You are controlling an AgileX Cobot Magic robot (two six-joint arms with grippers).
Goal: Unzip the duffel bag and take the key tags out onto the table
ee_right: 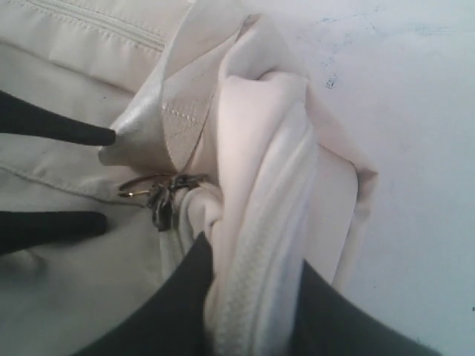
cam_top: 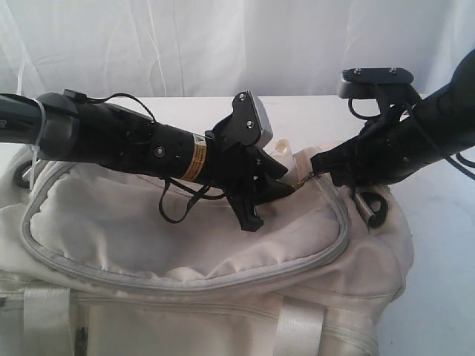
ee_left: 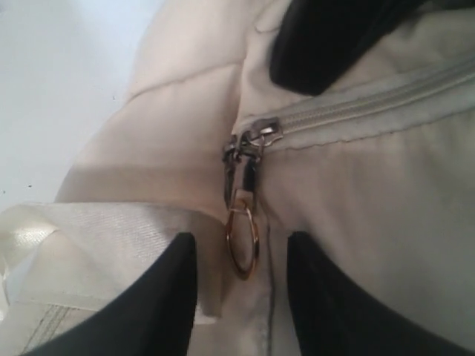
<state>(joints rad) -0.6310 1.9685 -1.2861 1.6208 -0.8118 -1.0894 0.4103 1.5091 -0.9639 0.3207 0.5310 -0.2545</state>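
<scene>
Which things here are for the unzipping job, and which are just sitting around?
For the job: duffel bag; zip pull; left gripper, jaws open beside the pull; right gripper, pinching the bag's end; table. Key tags: not in view.
Just there: white curtain behind.

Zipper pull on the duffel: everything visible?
The zipper pull is a small dark metal slider with a hanging tab and a thin brass-coloured ring. It sits at one end of the duffel bag's closed zip, lying on cream fabric. The open left gripper straddles the ring without touching; the right gripper pinches the fabric beside it.
</scene>
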